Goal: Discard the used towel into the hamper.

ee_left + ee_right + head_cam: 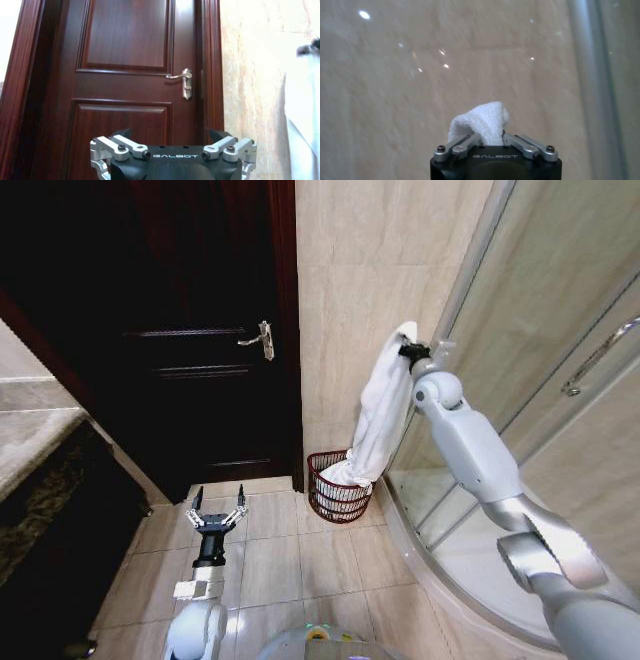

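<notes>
Towel point(378, 425) hangs long and white from the right pincer point(408, 345), and its lower end already reaches into the hamper point(334, 492), which stands on the floor in the corner between the door and the shower glass. I think it is held so high in order that the whole cloth comes over the hamper's rim and can fall straight inside.

Going from the left: the left pincer point(218, 511) waits low above the floor tiles, well apart from the hamper and on its left, with the fingers spread wide and nothing between them. It points toward the dark wooden door point(130, 75).

The right arm is stretched up and forward above the hamper, near the tiled wall. Its pincer is closed tightly on a fold of the towel.
</notes>
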Controlling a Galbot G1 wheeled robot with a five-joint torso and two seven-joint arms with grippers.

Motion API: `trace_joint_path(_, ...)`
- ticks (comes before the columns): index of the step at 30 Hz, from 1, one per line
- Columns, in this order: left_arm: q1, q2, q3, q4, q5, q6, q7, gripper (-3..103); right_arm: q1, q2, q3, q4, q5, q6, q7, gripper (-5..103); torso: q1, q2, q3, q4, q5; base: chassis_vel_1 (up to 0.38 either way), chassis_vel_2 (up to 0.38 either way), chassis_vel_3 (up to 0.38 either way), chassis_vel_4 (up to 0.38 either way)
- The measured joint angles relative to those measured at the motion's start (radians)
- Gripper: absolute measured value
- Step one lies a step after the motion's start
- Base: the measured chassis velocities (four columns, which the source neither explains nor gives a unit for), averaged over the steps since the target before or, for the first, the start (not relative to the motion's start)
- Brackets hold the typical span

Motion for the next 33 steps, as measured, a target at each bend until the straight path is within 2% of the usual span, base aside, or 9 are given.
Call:
trace_joint_path(5,0.005,0.000,-0.003,0.000,-0.003,-0.002,0.000,100,0.126,0.037,-0.032,-0.028,0.032,-0.012,0.028,5,-0.012,-0.027,-0.015,0.0003,-0.0010,0.000,0.000,0.000,0.000)
trace_joint_path(8,0.005,0.000,-0.003,0.000,-0.004,-0.002,0.000,100,0.133,0.040,-0.037,-0.034,0.038,-0.023,0.035,5,-0.017,-0.036,-0.021,0.0001,-0.0005,0.000,0.000,0.000,0.000)
trace_joint_path(14,0.000,0.000,-0.003,0.007,-0.004,-0.005,0.000,100,0.067,0.043,-0.039,-0.056,0.010,-0.024,0.030,5,-0.026,-0.058,-0.033,-0.0002,0.0001,0.000,0.000,0.000,0.000)
trace_joint_path(23,0.001,0.000,-0.005,0.008,-0.003,-0.008,0.000,100,-0.066,0.076,-0.014,-0.112,-0.090,0.004,-0.035,5,-0.049,-0.107,-0.059,0.0000,0.0000,0.000,0.000,0.000,0.000)
trace_joint_path(33,0.002,0.000,-0.004,0.014,-0.004,-0.016,-0.001,100,-0.123,0.080,0.038,-0.131,-0.100,0.008,-0.030,5,-0.065,-0.147,-0.082,-0.0001,0.0000,0.000,0.000,0.000,0.000)
